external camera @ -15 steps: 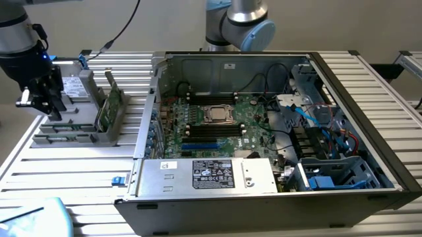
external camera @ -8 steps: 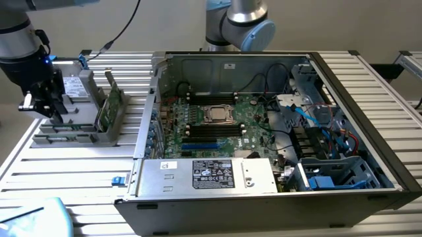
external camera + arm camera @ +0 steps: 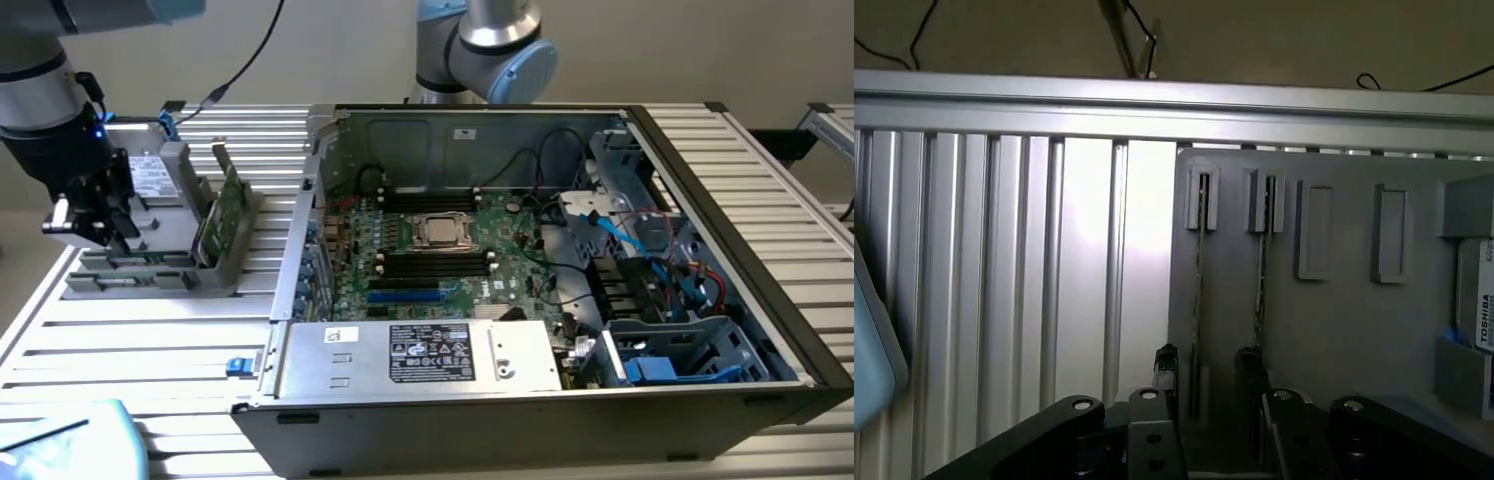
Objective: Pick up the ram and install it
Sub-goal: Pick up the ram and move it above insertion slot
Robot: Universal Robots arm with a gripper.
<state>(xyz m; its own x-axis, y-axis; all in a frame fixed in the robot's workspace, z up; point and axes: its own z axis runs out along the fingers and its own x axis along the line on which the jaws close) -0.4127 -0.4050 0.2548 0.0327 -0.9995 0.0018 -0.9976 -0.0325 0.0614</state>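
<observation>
Two ram (image 3: 1199, 290) sticks stand on edge in the grey holder (image 3: 1334, 330), left of the exterior view. Gripper (image 3: 1207, 362) hangs half open; better to centre one stick between the fingers (image 3: 1166, 362), squarely.

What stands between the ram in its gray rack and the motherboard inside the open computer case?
In the exterior view, the case's upright metal side wall stands between the ram and the motherboard.

wall (image 3: 334, 50): plain beige, bare
counter (image 3: 147, 340): ribbed silver aluminium slats, fills the lower scene
light: soft, even; slats shine bright in the wrist view
</observation>
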